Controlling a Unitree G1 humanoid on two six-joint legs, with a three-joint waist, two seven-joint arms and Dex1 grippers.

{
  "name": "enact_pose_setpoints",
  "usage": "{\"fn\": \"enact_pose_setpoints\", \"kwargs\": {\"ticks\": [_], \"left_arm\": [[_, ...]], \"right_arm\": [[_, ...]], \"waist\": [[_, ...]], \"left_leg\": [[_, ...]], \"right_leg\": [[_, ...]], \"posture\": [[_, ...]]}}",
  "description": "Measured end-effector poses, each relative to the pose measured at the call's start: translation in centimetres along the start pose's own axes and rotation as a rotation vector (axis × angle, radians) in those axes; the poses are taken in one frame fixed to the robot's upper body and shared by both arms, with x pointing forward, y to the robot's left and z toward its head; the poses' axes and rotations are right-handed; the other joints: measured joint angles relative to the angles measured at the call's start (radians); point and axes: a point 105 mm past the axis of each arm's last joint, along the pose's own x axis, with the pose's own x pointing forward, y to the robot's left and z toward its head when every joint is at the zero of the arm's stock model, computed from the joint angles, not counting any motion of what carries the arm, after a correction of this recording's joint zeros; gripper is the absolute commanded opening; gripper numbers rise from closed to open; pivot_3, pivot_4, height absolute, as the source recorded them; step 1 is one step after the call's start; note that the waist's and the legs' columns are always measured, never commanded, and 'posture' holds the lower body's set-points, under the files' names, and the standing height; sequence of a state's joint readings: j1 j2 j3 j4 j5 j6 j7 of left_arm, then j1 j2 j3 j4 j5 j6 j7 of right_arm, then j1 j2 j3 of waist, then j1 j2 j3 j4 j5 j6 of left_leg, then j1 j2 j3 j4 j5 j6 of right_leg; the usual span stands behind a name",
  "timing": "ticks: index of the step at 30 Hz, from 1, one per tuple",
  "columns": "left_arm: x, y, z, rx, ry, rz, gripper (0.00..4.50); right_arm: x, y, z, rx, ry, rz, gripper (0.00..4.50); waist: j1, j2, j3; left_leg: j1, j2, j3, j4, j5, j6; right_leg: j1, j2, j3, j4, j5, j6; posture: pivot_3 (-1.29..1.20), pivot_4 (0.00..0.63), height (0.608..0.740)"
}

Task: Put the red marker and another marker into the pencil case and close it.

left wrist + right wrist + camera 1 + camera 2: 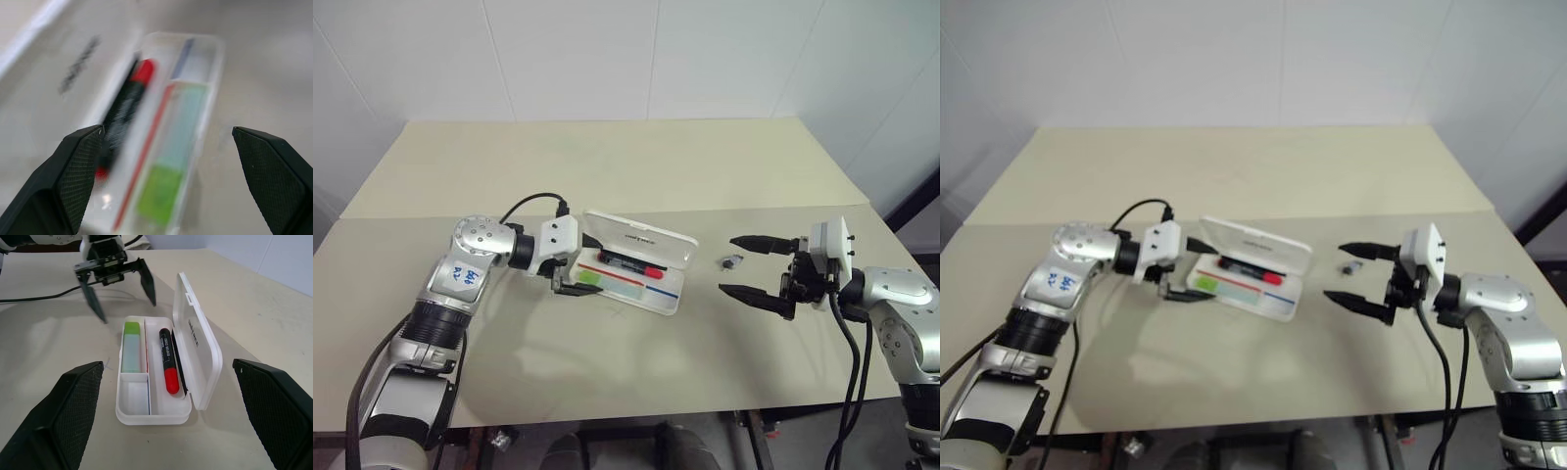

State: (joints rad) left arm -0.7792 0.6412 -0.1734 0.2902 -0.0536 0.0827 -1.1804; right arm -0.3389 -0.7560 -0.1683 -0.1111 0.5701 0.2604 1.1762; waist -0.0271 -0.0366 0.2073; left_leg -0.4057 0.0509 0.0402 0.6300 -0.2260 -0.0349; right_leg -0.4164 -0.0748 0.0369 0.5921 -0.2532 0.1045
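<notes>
On the counter [607,392] before you, the pencil case [129,409] lies with its lid up. The red marker [167,361] rests in the long compartment beside the hinge, and the green highlighter [131,351] in the next one. Your left gripper [576,269] hovers released at the case's left end; your right gripper [751,266] hangs released, well apart from it, near a small dark object [732,261].
</notes>
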Motion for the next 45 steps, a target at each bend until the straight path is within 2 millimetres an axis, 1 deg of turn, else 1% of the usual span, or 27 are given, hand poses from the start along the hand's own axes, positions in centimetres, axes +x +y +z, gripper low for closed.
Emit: {"fn": "enact_pose_setpoints", "kwargs": {"ticks": [4,8,11,17,19,22,25,28,30,32,34,35,37,38,41,45], "left_arm": [[-0.3,1.4,-1.8,-0.033,0.053,0.094,4.46],[-0.4,1.0,-1.8,-0.044,0.037,0.066,4.46],[-1.1,0.8,-2.0,-0.021,0.038,0.040,4.46],[-2.1,1.5,-3.9,-0.059,0.071,0.073,4.46],[-2.8,1.9,-4.2,-0.067,0.096,0.087,4.46],[-4.9,2.6,-5.2,-0.069,0.179,0.127,4.46],[-6.2,3.1,-6.1,-0.090,0.219,0.182,4.46],[-6.9,3.8,-6.7,-0.107,0.241,0.250,4.46],[-7.3,4.4,-6.8,-0.110,0.242,0.309,4.46],[-7.6,5.3,-6.2,-0.119,0.192,0.382,4.46],[-7.4,5.4,-5.5,-0.139,0.117,0.406,4.46],[-7.0,5.2,-5.3,-0.147,0.090,0.399,4.46],[-6.5,4.5,-5.5,-0.173,0.062,0.382,4.46],[-6.2,4.1,-5.8,-0.190,0.058,0.368,4.46],[-5.9,3.0,-6.9,-0.230,0.069,0.331,4.46],[-6.0,2.9,-6.8,-0.230,0.068,0.317,4.46]], "right_arm": [[0.0,-0.1,0.0,-0.001,-0.002,0.002,4.50],[0.0,-0.1,0.1,-0.002,-0.003,0.005,4.50],[0.0,-0.1,0.1,-0.001,-0.003,0.006,4.50],[0.0,-0.1,0.0,0.000,-0.003,0.005,4.50],[0.0,-0.1,0.0,0.003,-0.001,0.005,4.50],[-0.3,0.3,-0.6,0.018,0.011,0.003,4.50],[-0.6,0.3,-1.1,0.018,0.042,-0.009,4.50],[-1.1,-0.6,-2.0,0.004,0.101,-0.057,4.50],[-1.2,-1.3,-2.9,0.014,0.143,-0.096,4.50],[-1.3,-2.3,-4.0,0.022,0.187,-0.150,4.50],[-1.2,-3.1,-4.9,0.030,0.214,-0.187,4.50],[-1.1,-3.4,-5.4,0.034,0.226,-0.205,4.50],[-0.8,-4.0,-6.3,0.043,0.254,-0.229,4.50],[-0.9,-4.4,-6.7,0.043,0.268,-0.242,4.50],[-0.8,-5.5,-7.4,0.043,0.311,-0.249,4.50],[-0.5,-6.9,-7.9,0.018,0.379,-0.188,4.50]], "waist": [[-0.001,0.000,0.000],[0.000,0.000,0.000],[-0.001,0.000,0.000],[0.000,0.000,0.000],[0.000,0.000,0.000],[-0.002,0.000,0.000],[0.000,0.000,0.000],[0.000,0.000,0.000],[0.000,0.000,0.000],[0.000,0.000,0.000],[0.000,0.000,0.000],[0.000,0.000,0.000],[-0.002,0.000,0.000],[-0.004,0.000,0.000],[-0.007,0.000,0.000],[-0.005,0.000,0.000]], "left_leg": [[0.000,0.000,0.000,0.000,0.000,0.000],[0.000,0.000,0.000,-0.001,0.000,0.000],[0.000,0.000,0.000,-0.001,0.000,0.000],[0.000,0.000,0.000,0.000,0.000,0.000],[0.000,0.000,0.000,0.000,0.000,0.000],[0.000,0.000,0.001,-0.002,0.000,0.000],[0.000,0.000,0.001,-0.002,0.000,0.000],[0.000,0.000,0.001,-0.001,0.000,0.000],[0.000,0.000,0.001,0.000,0.000,0.000],[0.000,0.000,0.001,0.000,0.000,0.000],[0.000,0.000,0.001,-0.001,0.000,0.000],[0.000,0.000,0.002,-0.001,0.000,0.000],[0.000,0.000,0.002,-0.001,0.000,0.000],[0.000,0.000,0.002,-0.001,0.000,0.000],[0.000,0.000,0.002,-0.001,0.000,0.000],[-0.001,0.000,0.003,-0.001,0.000,0.000]], "right_leg": [[0.000,0.000,0.000,0.000,0.000,0.000],[0.000,0.000,0.000,0.000,0.000,0.000],[0.000,0.000,0.000,0.000,0.000,0.000],[0.000,0.000,0.000,0.000,0.000,0.000],[0.000,0.000,0.000,0.000,0.000,0.000],[-0.001,0.000,0.000,0.000,0.000,0.000],[-0.001,0.000,0.000,0.001,0.000,0.001],[-0.001,0.000,0.000,0.001,0.000,0.001],[-0.001,0.000,0.000,0.001,0.000,0.001],[-0.001,0.000,0.000,0.001,0.000,0.001],[-0.001,0.000,0.000,0.001,0.000,0.001],[-0.001,0.000,0.000,0.001,0.000,0.001],[-0.002,0.000,0.000,0.002,0.003,0.007],[-0.002,0.000,0.000,0.002,0.008,0.015],[-0.003,0.000,0.000,0.003,0.008,0.015],[-0.003,0.000,0.000,0.002,0.007,0.014]], "posture": [[0.00,0.150,0.740],[0.00,0.150,0.740],[0.00,0.150,0.740],[0.00,0.150,0.740],[0.00,0.150,0.740],[0.00,0.150,0.740],[0.00,0.150,0.740],[0.00,0.150,0.740],[0.00,0.150,0.740],[0.00,0.150,0.740],[0.00,0.150,0.740],[0.00,0.150,0.740],[0.00,0.150,0.740],[0.00,0.150,0.740],[0.00,0.150,0.740],[0.00,0.150,0.740]]}}
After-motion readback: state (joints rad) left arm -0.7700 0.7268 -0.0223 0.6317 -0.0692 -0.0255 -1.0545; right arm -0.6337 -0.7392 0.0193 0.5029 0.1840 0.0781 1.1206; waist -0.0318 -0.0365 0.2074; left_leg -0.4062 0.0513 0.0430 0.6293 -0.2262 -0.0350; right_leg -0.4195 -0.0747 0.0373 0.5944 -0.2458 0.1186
